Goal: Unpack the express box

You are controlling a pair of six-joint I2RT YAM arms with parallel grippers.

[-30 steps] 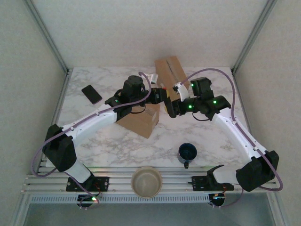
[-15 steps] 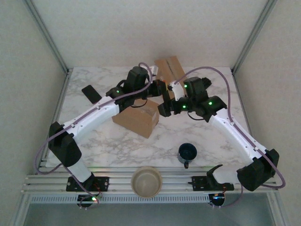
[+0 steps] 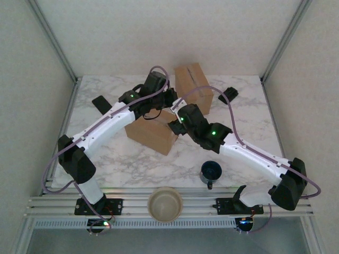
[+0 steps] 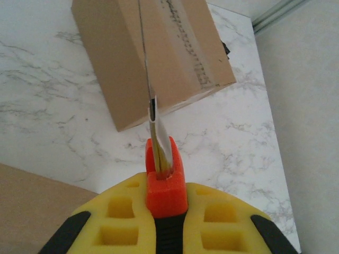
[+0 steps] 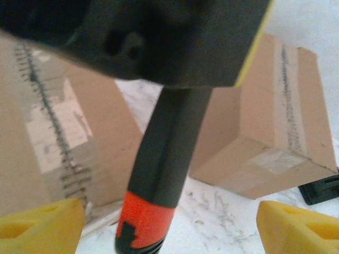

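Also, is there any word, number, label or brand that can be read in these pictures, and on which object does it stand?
No text can be read.
Tape on the far box and the near box: rows of small dark marks, too blurred to tell whether they are letters.
The cutter and the mug: no print visible.

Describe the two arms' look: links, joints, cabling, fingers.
Both the left arm and right arm have white links, black joint housings with green lights, and a looping purple cable. Left fingers and right fingers are yellow blocks; the left ones show rectangular pockets.
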